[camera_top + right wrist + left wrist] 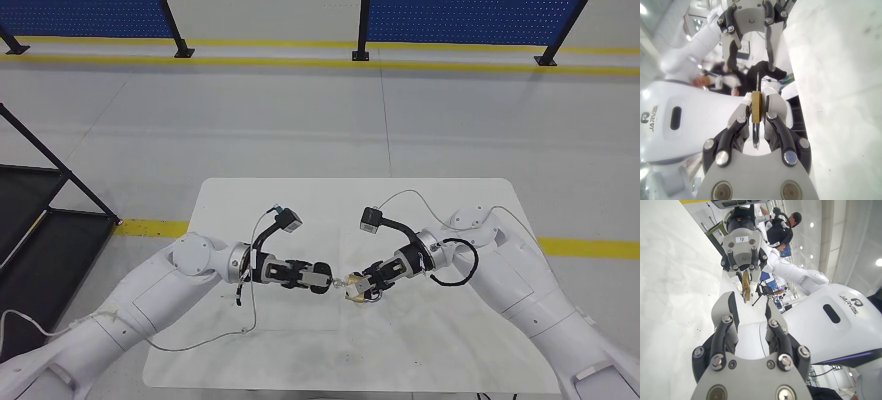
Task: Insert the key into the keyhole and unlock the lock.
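Note:
A brass padlock (755,108) is held above the white table (450,210) with my right gripper (756,98) shut on its body. Its steel shackle (755,136) points back toward the right wrist. A silver key (758,81) sticks out of the lock's far end, also visible as the key (744,298) under the padlock (746,285). My left gripper (750,306) faces it, open, with the key's head just short of the gap between its fingers. From above, the left gripper (328,279) and right gripper (365,290) meet tip to tip near the table's middle, the padlock (357,287) between them.
A black metal rack (40,220) stands off the table's left side. Thin cables (420,205) run over the table beside the arms. Blue barrier panels (460,20) and yellow floor lines lie far behind.

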Robot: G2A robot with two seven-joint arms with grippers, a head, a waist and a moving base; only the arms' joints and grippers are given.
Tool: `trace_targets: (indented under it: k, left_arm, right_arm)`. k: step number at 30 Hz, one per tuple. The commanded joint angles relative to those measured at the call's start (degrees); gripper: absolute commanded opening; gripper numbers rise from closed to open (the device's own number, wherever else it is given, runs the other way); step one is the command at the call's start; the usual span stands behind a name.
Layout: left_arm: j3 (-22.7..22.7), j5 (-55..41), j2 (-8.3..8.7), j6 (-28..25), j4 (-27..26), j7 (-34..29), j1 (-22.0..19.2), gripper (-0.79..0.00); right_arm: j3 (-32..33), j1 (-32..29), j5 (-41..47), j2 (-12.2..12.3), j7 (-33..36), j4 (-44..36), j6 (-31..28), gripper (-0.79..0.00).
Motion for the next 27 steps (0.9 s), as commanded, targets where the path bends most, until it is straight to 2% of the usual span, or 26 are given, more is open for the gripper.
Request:
trace_targets:
  k: [1, 5, 7, 15, 27]
  left_arm:
    - [0.07, 0.15, -0.32, 0.33, 0.20, -0.41, -0.19, -0.665]
    - [0.15, -0.43, -1.05, 0.59, 0.71, -1.24, -0.35, -0.727]
    - [0.10, -0.25, -1.38, 0.79, 1.20, -1.32, -0.49, -0.727]
    - [-0.19, 0.10, -2.56, 1.27, 2.22, -1.98, -0.52, -0.659]
    - [-0.60, 0.83, -4.18, 2.29, 3.13, -2.77, -0.53, -0.646]
  right_arm:
    - [0.00, 0.00, 0.00, 0.00, 0.00, 0.00, 0.00, -0.785]
    - [0.00, 0.00, 0.00, 0.00, 0.00, 0.00, 0.00, -0.785]
    - [0.00, 0.00, 0.00, 0.00, 0.00, 0.00, 0.00, -0.785]
    - [0.00, 0.00, 0.00, 0.00, 0.00, 0.00, 0.00, -0.785]
    - [0.00, 0.00, 0.00, 0.00, 0.00, 0.00, 0.00, -0.785]
